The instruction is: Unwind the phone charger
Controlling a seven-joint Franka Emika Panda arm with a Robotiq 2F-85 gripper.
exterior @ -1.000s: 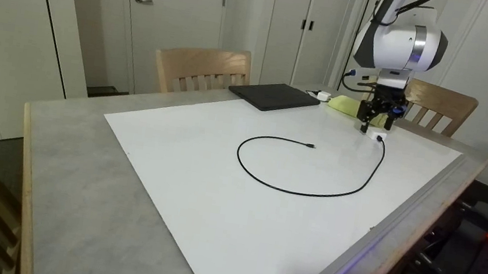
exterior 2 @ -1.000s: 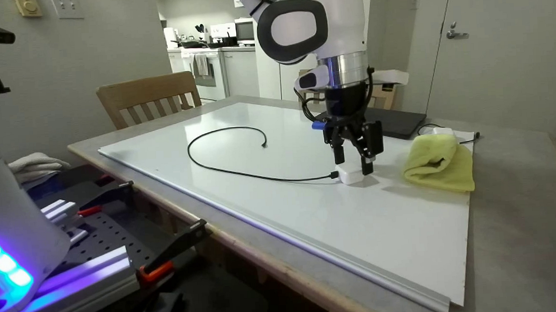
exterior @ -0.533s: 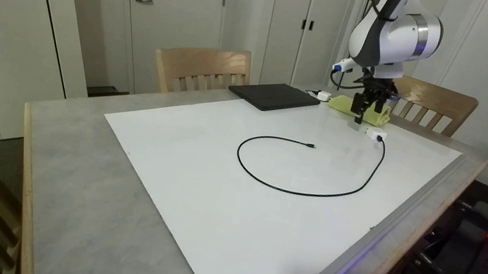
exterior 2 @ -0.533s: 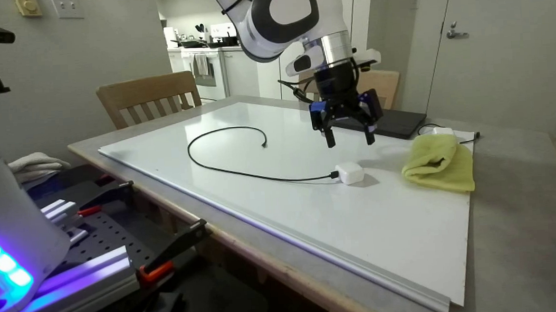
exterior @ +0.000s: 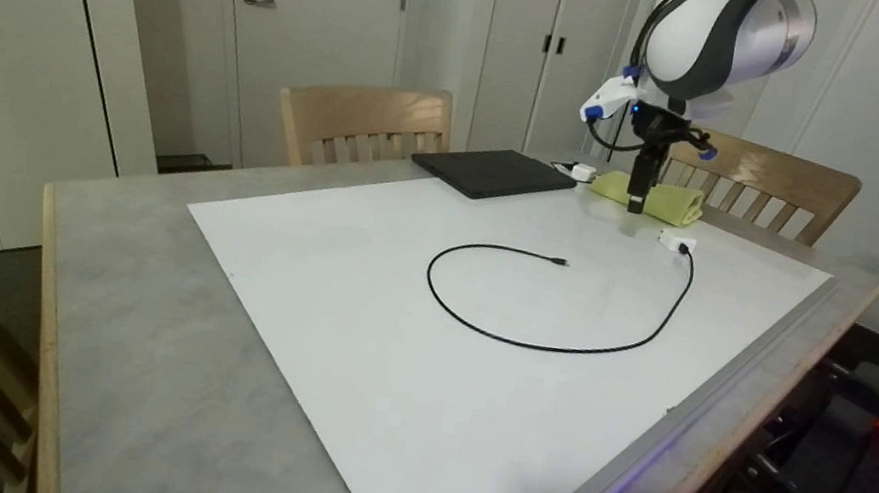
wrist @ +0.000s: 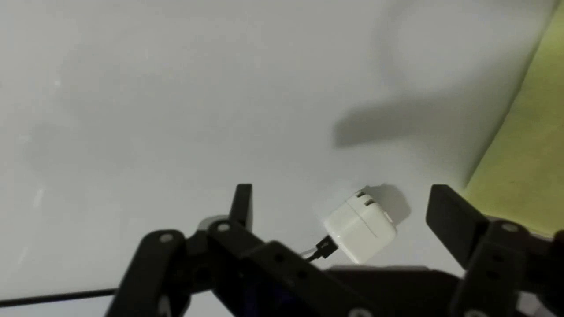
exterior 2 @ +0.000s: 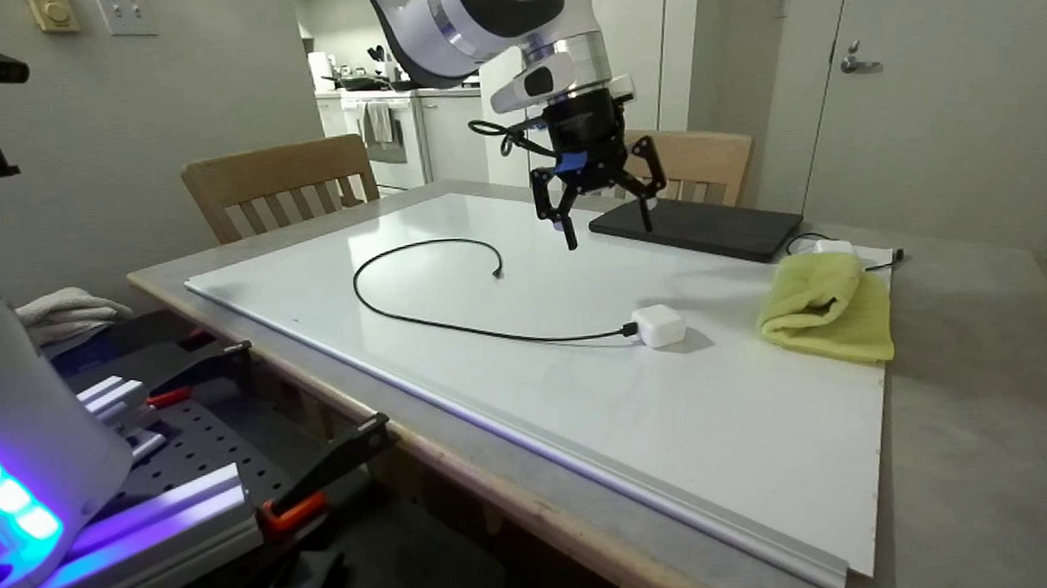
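Note:
The phone charger lies on the white board. Its thin black cable (exterior: 545, 349) forms one wide open C-like curve without overlaps, also in an exterior view (exterior 2: 490, 333). Its small white plug block (exterior 2: 660, 326) sits at one end, with the cable plugged in; the block also shows in an exterior view (exterior: 674, 241). The far cable end is loose. My gripper (exterior 2: 608, 229) is open and empty, raised above the board and apart from the charger. In the wrist view, the plug block (wrist: 361, 226) appears below, between the spread fingers of the gripper (wrist: 341, 191); part of the cable is hidden.
A folded yellow-green cloth (exterior 2: 834, 314) lies near the board's edge, beside the plug block. A flat black rectangular pad (exterior: 493, 173) lies at the back. Another white block (exterior 2: 835, 247) with black cable is behind the cloth. Wooden chairs stand around the table.
My gripper has opened wider and moved up and away from the white plug block, towards the black pad's side. The charger stays where it was.

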